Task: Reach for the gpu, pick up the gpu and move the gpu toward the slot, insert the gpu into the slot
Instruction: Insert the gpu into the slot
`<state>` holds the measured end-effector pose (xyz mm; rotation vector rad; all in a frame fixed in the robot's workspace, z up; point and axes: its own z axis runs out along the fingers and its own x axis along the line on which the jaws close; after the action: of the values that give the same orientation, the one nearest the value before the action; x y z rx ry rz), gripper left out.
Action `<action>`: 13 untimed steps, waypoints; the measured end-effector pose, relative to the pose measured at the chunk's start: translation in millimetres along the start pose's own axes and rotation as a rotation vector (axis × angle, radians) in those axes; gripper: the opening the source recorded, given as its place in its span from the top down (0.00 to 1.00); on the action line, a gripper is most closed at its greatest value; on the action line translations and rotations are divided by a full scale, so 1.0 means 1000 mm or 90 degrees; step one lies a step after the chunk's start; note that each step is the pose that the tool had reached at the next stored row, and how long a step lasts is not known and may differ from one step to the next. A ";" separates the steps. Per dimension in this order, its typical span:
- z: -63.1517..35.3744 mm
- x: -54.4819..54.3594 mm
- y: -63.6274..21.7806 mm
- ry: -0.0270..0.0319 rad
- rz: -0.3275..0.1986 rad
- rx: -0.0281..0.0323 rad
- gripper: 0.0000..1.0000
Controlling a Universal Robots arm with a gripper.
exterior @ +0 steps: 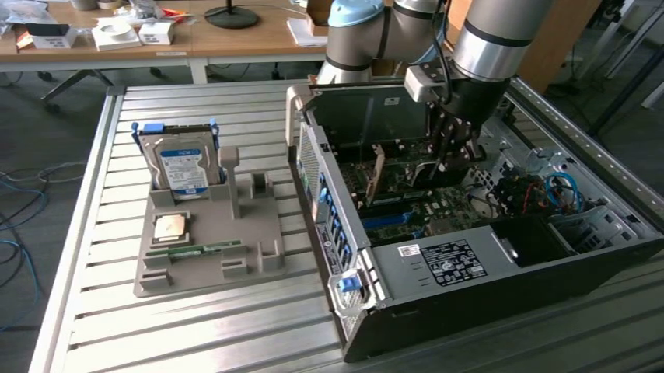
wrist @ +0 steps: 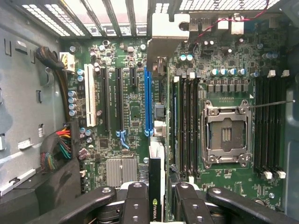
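The arm is reaching down into the open computer case (exterior: 436, 264) that is lying on the table (exterior: 207, 326), with the gripper (exterior: 455, 144) hanging low over the green motherboard (wrist: 135, 112). The gripper (wrist: 156, 189) is clamping the gpu (wrist: 155, 207) on edge between its fingers (wrist: 137, 200). The card is running just beside the blue connector strip (wrist: 148, 100), its silver bracket (wrist: 163, 30) sitting at the case's slotted rear wall. The card is hiding the connector beneath it, so I cannot tell whether it is seated.
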<state>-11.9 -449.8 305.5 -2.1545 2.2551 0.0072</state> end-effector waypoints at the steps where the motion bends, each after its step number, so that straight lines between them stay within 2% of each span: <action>1: -0.0001 0.000 0.0013 0.0000 0.000 0.0002 0.73; 9: -0.0002 0.001 0.0115 0.0000 0.000 0.0025 0.73; 13: -0.0003 0.001 0.0140 -0.0001 0.000 0.0030 0.73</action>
<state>-25.8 -449.8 305.6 -2.1522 2.2526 0.0020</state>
